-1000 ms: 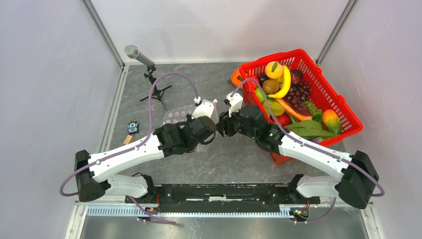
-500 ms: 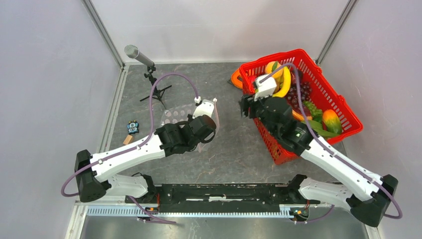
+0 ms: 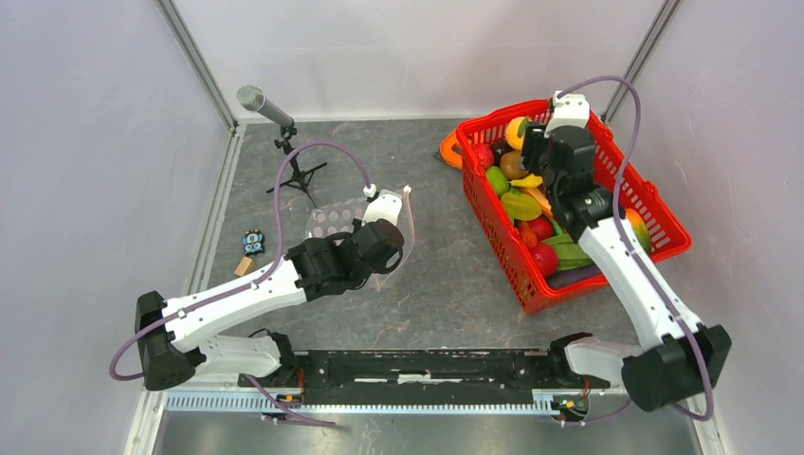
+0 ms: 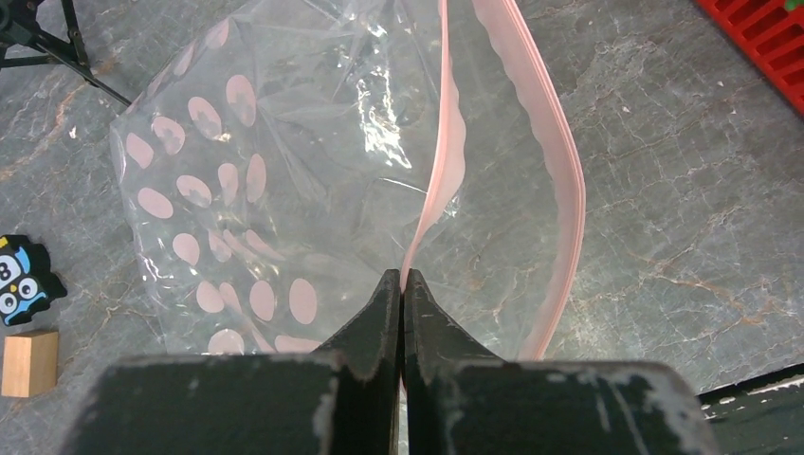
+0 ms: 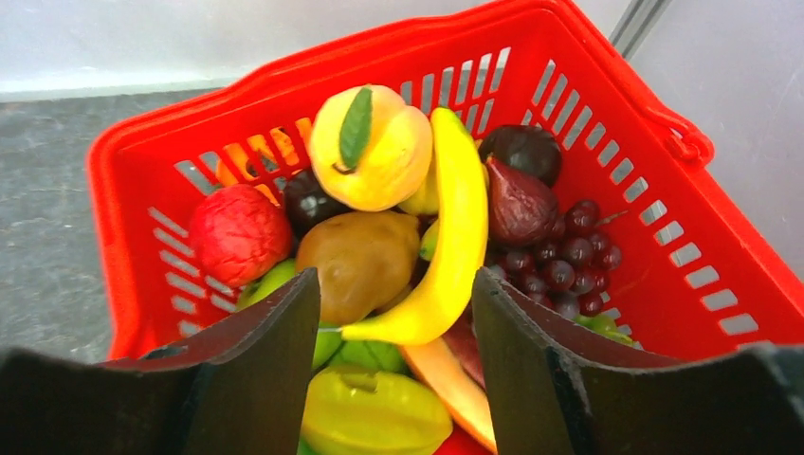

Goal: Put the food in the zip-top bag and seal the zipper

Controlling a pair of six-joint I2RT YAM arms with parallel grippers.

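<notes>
Grey bench (image 3: pixel 427 294) is carrying the bag (image 4: pixel 237 190) mid-left, the left tool (image 4: pixel 402 284) pinching one zipper (image 4: pixel 559 190) lip tight, while the right tool (image 5: pixel 395 284), nearer the food (image 3: pixel 521 204), is hovering wide open and empty just above the banana (image 5: pixel 460 227) in the basket (image 5: pixel 607 114), its length running along the tool's gap.

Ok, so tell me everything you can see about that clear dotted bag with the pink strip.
The zip-top bag is clear, glossy, crinkled plastic printed with pale pink oval dots. Its zipper is a thin pink strip along the mouth, which gapes open, the two lips bowing apart. The left gripper is shut on one lip, near that lip's middle. The rest of the bag lies on the grey marbled table. It looks empty.
</notes>
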